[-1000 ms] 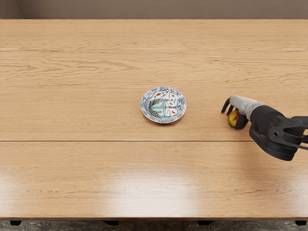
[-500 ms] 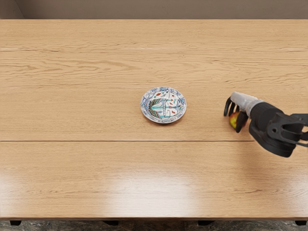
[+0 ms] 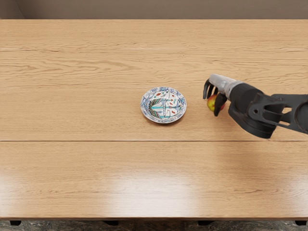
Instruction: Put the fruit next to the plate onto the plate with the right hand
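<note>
The right robot hand (image 3: 216, 92) is reaching in from the plate's right side, its dark fingers (image 3: 219, 103) curling down around the fruit (image 3: 211, 102) so that only a sliver of yellow and red is showing between them. That wrap-around grasp is making sense for a small round thing, which would likely roll out of a looser hold. The fruit is sitting to the right of the plate (image 3: 143, 107), near it but apart from its rim, so it is not yet on the plate. Whether it is hanging clear of the table (image 3: 96, 168) or resting on the wood is hard to tell from this angle. The plate is lying flat with nothing on its patterned face, leaving room for the fruit. The job appears to be in its carrying stage, with the setting-down remaining to be done.
</note>
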`<state>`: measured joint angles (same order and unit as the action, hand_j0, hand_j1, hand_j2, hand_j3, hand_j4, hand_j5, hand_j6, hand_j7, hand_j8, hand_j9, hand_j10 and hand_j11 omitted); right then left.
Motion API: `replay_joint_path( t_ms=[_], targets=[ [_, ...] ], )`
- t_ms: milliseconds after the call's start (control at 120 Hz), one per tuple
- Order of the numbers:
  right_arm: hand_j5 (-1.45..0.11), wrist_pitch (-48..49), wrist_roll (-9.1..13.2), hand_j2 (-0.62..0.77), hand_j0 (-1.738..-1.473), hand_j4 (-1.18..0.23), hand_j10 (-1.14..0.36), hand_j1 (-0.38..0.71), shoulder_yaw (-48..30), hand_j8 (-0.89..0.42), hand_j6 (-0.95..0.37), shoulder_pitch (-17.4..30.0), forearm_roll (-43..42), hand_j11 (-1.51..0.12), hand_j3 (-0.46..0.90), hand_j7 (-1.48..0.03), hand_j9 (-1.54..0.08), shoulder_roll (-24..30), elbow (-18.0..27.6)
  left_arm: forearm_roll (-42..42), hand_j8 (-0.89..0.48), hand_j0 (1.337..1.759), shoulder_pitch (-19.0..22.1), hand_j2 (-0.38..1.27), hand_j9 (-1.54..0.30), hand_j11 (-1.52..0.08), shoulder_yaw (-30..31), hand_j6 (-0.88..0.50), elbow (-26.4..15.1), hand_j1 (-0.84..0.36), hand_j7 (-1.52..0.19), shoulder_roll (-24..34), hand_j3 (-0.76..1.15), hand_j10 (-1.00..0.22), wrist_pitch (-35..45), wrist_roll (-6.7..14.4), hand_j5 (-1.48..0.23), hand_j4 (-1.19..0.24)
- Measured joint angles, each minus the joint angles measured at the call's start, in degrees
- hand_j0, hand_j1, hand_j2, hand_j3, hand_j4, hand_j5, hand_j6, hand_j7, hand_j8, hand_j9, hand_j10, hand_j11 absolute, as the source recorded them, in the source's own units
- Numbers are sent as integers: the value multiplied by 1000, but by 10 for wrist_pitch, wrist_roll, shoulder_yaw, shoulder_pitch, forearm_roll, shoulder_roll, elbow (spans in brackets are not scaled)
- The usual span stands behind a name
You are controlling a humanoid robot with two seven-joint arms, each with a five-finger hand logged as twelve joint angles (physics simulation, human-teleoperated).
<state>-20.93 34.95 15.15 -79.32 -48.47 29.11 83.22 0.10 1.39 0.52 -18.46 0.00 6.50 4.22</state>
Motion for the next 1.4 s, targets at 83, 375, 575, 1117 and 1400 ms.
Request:
replay_joint_path(
  t_ms=[83,375,575,1117,1400],
  targets=[
    [-1188,1,0,575,-1655,-769,-494,322,-6,-327,-511,-12,5,-1124,0,-1075,-1160,-21,-9,0,0,1658,0,0,0,0,0,0,0,349,0,0,0,0,0,0,0,0],
    [-1211,1,0,580,-1656,-767,-486,333,-22,-307,-498,-55,21,-1133,1,-1082,-1176,-101,-34,0,0,1658,0,0,0,0,0,0,0,349,0,0,0,0,0,0,0,0],
    [-1201,-1,0,573,-1656,-773,-478,328,-26,-329,-496,-61,23,-1129,0,-1082,-1168,-158,-80,0,0,1658,0,0,0,0,0,0,0,349,0,0,0,0,0,0,0,0],
    [-1169,-1,0,574,-1655,-779,-489,319,-19,-346,-512,-9,19,-1126,1,-1074,-1156,-225,-160,0,0,1658,0,0,0,0,0,0,0,349,0,0,0,0,0,0,0,0],
    [-583,1,0,276,-1657,-390,-253,-7,-55,-184,-264,1,29,-562,0,-537,-577,-230,-166,0,0,1658,0,0,0,0,0,0,0,349,0,0,0,0,0,0,0,0]
  ],
)
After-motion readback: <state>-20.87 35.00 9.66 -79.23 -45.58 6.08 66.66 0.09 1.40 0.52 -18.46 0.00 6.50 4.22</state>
